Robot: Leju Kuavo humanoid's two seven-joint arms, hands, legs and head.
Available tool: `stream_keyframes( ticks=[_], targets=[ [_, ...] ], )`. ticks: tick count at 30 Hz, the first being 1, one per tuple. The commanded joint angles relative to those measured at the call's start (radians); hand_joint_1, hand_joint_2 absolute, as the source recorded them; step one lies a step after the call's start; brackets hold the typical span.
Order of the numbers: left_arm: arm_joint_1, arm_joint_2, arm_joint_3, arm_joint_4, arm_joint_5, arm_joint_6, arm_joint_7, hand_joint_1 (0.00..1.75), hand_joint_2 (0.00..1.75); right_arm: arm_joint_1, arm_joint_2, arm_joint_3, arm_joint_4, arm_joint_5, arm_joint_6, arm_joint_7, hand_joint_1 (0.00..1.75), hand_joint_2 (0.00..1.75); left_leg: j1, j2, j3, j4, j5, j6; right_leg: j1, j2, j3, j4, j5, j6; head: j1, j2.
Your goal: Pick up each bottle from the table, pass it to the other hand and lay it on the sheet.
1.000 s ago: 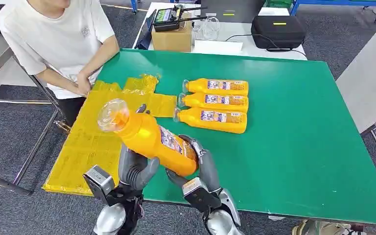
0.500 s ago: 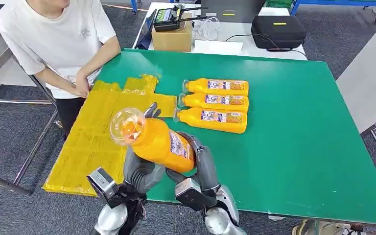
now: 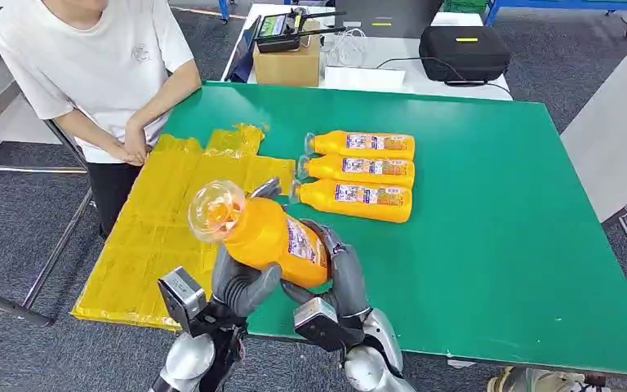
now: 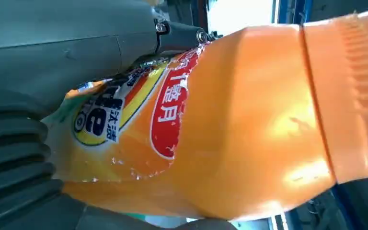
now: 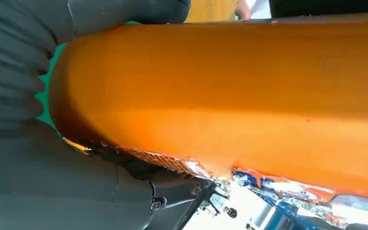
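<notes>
An orange bottle [image 3: 268, 238] with a clear cap is raised above the table's near edge, its cap pointing up and toward me. My left hand [image 3: 241, 282] grips its body from the left, and my right hand [image 3: 339, 273] grips its base end from the right. Up close, the left wrist view has the bottle's label [image 4: 172, 110] against my left hand [image 4: 52, 62], and the right wrist view has its orange body [image 5: 230, 96] inside my right hand [image 5: 43, 167]. Three more orange bottles [image 3: 359, 175] lie side by side mid-table. The yellow sheet [image 3: 155, 229] covers the table's left part.
A person in a white shirt [image 3: 98, 65] stands at the table's far left corner, hands resting by the sheet. The green table [image 3: 498, 229] stretches right. Behind it are a cardboard box [image 3: 287, 64] and a black case [image 3: 464, 51].
The held bottle has shifted slightly right and tipped more upright, its cap turning toward me. Both hands moved with it. The three lying bottles stayed put.
</notes>
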Motion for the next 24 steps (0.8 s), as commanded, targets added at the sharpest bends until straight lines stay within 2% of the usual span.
stream_keyframes(
  ticks=[1, 3, 4, 7, 8, 9, 10, 11, 12, 16, 20, 24],
  targets=[
    [-0.052, 0.035, -0.006, 0.066, -0.017, -0.004, 0.001, 1.75, 1.75, -0.064, -0.035, 0.053, 0.003, 0.018, 0.011, -0.007, 1.75, 1.75, 0.001, -0.001, 0.002, -0.002, 0.0, 0.003, 0.002, 0.0, 0.002, -0.002, 0.001, -0.005, 0.0, 0.0],
    [-0.058, 0.041, -0.007, 0.068, -0.031, -0.001, -0.005, 1.75, 1.75, -0.066, -0.034, 0.054, 0.001, 0.019, 0.012, -0.007, 1.75, 1.75, 0.001, -0.001, 0.003, -0.002, 0.0, 0.003, 0.003, -0.001, 0.003, -0.003, 0.001, -0.006, 0.0, 0.0],
    [-0.06, 0.04, -0.004, 0.073, -0.047, 0.013, -0.002, 1.75, 1.75, -0.062, -0.03, 0.047, -0.001, 0.004, 0.019, -0.003, 1.61, 1.75, 0.0, -0.001, 0.001, -0.001, 0.0, 0.002, 0.001, 0.0, 0.001, -0.001, 0.0, -0.003, 0.0, 0.0],
    [-0.06, 0.04, -0.004, 0.073, -0.047, 0.013, -0.002, 1.75, 1.75, -0.062, -0.03, 0.047, -0.001, 0.004, 0.019, -0.003, 1.61, 1.75, 0.0, -0.001, 0.002, -0.002, 0.0, 0.003, 0.001, 0.0, 0.002, -0.002, 0.0, -0.004, 0.0, 0.0],
    [-0.059, 0.04, 0.0, 0.073, -0.076, 0.039, -0.008, 1.75, 1.75, -0.058, -0.028, 0.039, -0.006, -0.014, 0.029, -0.003, 1.29, 1.75, 0.001, -0.001, 0.002, -0.001, 0.0, 0.002, 0.001, 0.0, 0.002, -0.002, 0.0, -0.004, 0.0, 0.0],
    [-0.058, 0.039, 0.003, 0.072, -0.085, 0.049, -0.01, 1.75, 1.75, -0.055, -0.024, 0.031, -0.009, -0.031, 0.037, 0.0, 0.44, 1.75, 0.001, -0.001, 0.002, -0.002, 0.0, 0.003, 0.002, -0.001, 0.003, -0.003, 0.001, -0.005, 0.0, 0.0],
    [-0.055, 0.039, 0.007, 0.069, -0.085, 0.049, -0.01, 1.75, 1.75, -0.049, -0.018, 0.02, -0.017, -0.06, 0.053, -0.001, 0.0, 1.75, 0.0, 0.0, 0.002, -0.001, 0.0, 0.002, 0.001, 0.0, 0.002, -0.001, 0.0, -0.003, 0.0, 0.0],
    [-0.051, 0.037, 0.014, 0.063, -0.084, 0.049, -0.01, 1.75, 1.75, -0.045, -0.015, 0.012, -0.026, -0.074, 0.061, 0.0, 0.0, 1.75, 0.001, -0.001, 0.002, -0.002, 0.0, 0.003, 0.002, 0.0, 0.003, -0.002, 0.0, -0.005, 0.0, 0.0],
    [-0.048, 0.036, 0.019, 0.06, -0.051, 0.022, -0.005, 1.75, 1.75, -0.047, -0.017, 0.012, -0.029, -0.074, 0.061, 0.0, 0.0, 0.0, 0.001, -0.001, 0.003, -0.002, 0.0, 0.004, 0.002, 0.0, 0.003, -0.003, 0.001, -0.006, 0.0, 0.0],
    [-0.051, 0.035, 0.029, 0.06, 0.006, -0.021, 0.014, 1.75, 1.75, -0.048, -0.011, -0.005, -0.033, -0.087, 0.057, 0.005, 0.0, 0.0, 0.0, -0.001, 0.001, -0.001, 0.0, 0.002, 0.001, 0.0, 0.001, -0.001, 0.0, -0.003, 0.0, 0.0],
    [-0.06, 0.035, 0.037, 0.056, -0.004, -0.003, 0.011, 1.75, 1.75, -0.046, -0.006, -0.027, -0.042, -0.101, 0.032, -0.001, 0.0, 0.0, 0.0, -0.001, 0.002, -0.001, 0.0, 0.003, 0.001, -0.001, 0.002, -0.002, 0.0, -0.005, 0.0, 0.0],
    [-0.071, 0.037, 0.062, 0.052, -0.112, 0.118, -0.018, 1.75, 1.75, -0.036, 0.002, -0.051, -0.054, -0.104, -0.008, -0.008, 0.0, 0.0, 0.0, -0.001, 0.0, -0.001, 0.0, 0.002, 0.001, 0.0, 0.001, -0.001, 0.0, -0.003, 0.0, 0.0]
  ],
)
